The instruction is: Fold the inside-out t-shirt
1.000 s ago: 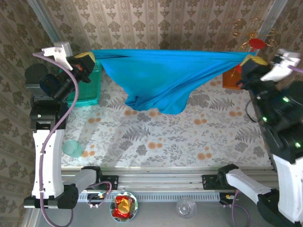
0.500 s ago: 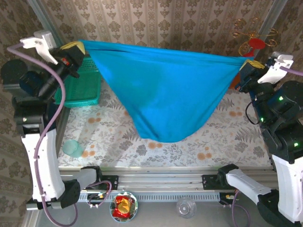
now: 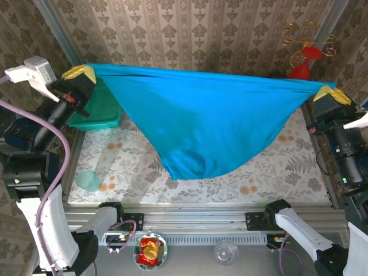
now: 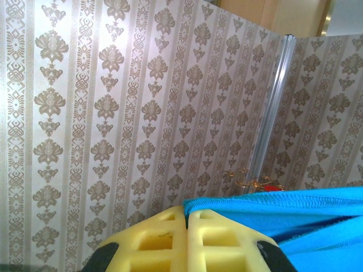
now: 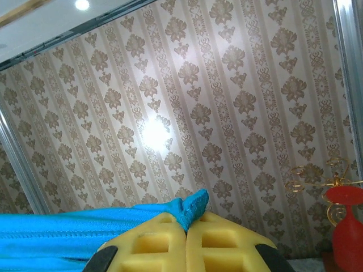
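Observation:
The inside-out t-shirt [image 3: 201, 123], plain blue-teal cloth, hangs stretched between both arms high above the table, its lower edge sagging to a rounded point near the table's front. My left gripper [image 3: 79, 73] is shut on the shirt's left corner; in the left wrist view the yellow fingers [image 4: 164, 241] pinch the hem [image 4: 272, 201]. At the far right my right gripper [image 3: 329, 93] is shut on the other corner, and a tuft of hem [image 5: 191, 205] sticks up between its yellow pads [image 5: 221, 243].
A teal mesh basket [image 3: 100, 112] stands at the back left behind the shirt. A pale green cup [image 3: 87, 180] sits at the front left. A gold and red ornament [image 3: 303, 54] stands at the back right. Patterned walls close in the back.
Both arms have risen and spread apart with the shirt's corners. The cloth went from a bunched drape at the back to a wide taut sheet hanging forward.

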